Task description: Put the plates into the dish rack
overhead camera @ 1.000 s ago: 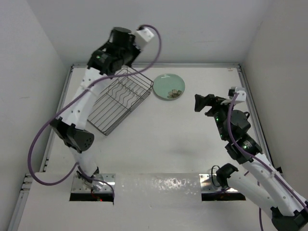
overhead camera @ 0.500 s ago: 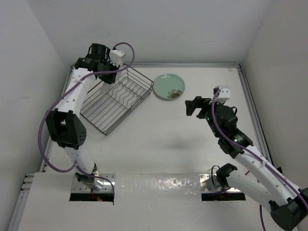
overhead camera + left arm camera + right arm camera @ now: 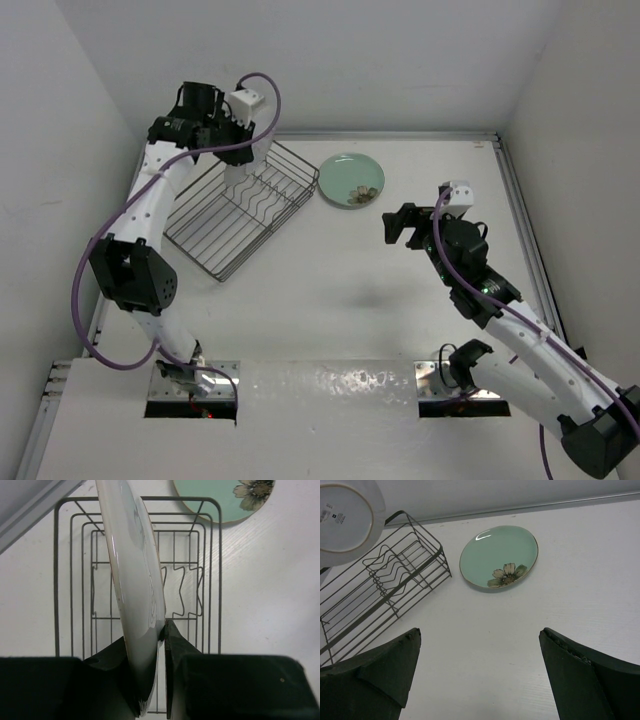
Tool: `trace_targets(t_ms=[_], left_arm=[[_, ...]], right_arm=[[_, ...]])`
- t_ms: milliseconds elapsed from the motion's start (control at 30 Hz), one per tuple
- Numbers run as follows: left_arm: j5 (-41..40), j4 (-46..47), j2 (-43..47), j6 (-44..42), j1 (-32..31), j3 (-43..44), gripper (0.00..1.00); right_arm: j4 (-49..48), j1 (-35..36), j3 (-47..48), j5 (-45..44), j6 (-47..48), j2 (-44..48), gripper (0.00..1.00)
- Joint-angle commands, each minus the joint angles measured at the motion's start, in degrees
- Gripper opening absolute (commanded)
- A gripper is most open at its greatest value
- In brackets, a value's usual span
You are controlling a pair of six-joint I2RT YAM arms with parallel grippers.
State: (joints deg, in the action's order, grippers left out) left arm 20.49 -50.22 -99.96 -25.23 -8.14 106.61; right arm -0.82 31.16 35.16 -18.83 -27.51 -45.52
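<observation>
Left wrist view: my left claw (image 3: 161, 635) is clamped on the rim of the large plate (image 3: 132, 570), held on edge above the dish rack (image 3: 219, 580) near the worktop's (image 3: 330, 290) far left corner. The mint-green plate (image 3: 350, 180) lies flat by the far edge, just beside the rack. My right claw (image 3: 479, 645) hangs wide open, empty.

Larger plate (image 3: 132, 570): white underside visible, standing on edge, rim clamped in the left end effector (image 3: 162, 635), over the dish rack (image 3: 243, 207). Dish rack: dark wire, wavy dividers, set diagonally on the tabletop (image 3: 400, 300). Mint-green plate (image 3: 351, 180): flower motif, flat, face up, just beside the rack's far corner.
</observation>
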Motion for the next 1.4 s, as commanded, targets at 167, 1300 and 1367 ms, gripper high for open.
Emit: trace_targets(t_ms=[167,1300,1367], left_arm=[[6.5,8.1,5.7,0.9,-1.0,-0.2,0.0],[3.3,11.8,3.3,2.2,-1.3,-8.3,0.0],[3.2,12.4,2.7,2.0,-1.1,-8.1,0.0]], right_arm=[[-2.3,0.0,-0.3,0.9,-1.4,-0.3,0.99],[-0.4,0.0,0.2,1.3,-0.8,0.9,0.99],[-0.4,0.0,0.4,1.8,-0.8,0.3,0.99]])
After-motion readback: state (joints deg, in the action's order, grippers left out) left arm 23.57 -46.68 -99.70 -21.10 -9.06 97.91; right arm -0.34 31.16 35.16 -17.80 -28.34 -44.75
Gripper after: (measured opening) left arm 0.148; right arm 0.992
